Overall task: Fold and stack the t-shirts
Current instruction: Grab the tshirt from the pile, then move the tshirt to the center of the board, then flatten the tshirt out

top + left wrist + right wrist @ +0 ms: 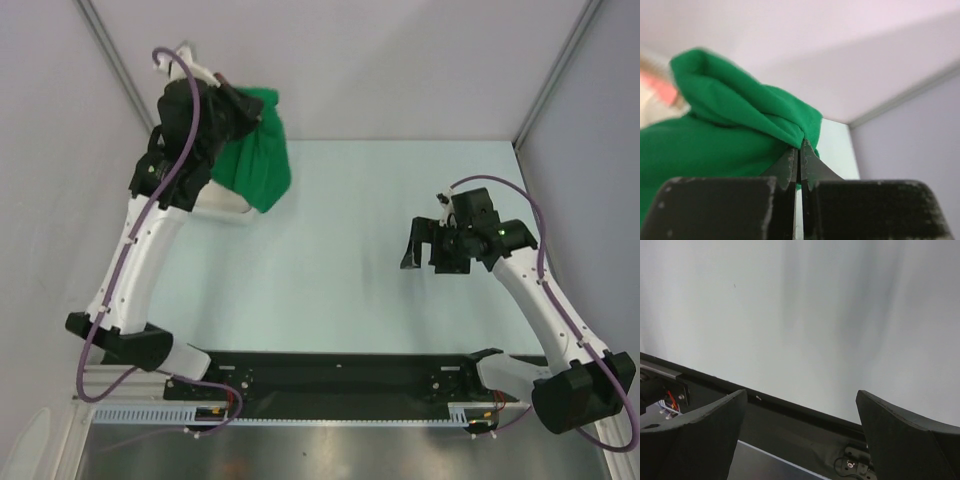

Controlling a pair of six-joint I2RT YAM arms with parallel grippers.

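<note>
My left gripper (258,112) is shut on a fold of the bright green t-shirt (255,160) and holds it up at the far left of the table; the cloth hangs down from the jaws. In the left wrist view the closed fingertips (799,150) pinch the green t-shirt (725,125). Blurred salmon-pink cloth (662,87) and cream cloth (652,112) show at that view's left edge. My right gripper (425,245) is open and empty, hovering over the bare table at the right. In the right wrist view its gripper (802,405) has its fingers wide apart.
A pale object (225,205) lies under the hanging green shirt, mostly hidden by my left arm. The pale table (380,290) is walled by grey panels at the back and sides. The black base rail (340,375) runs along the near edge.
</note>
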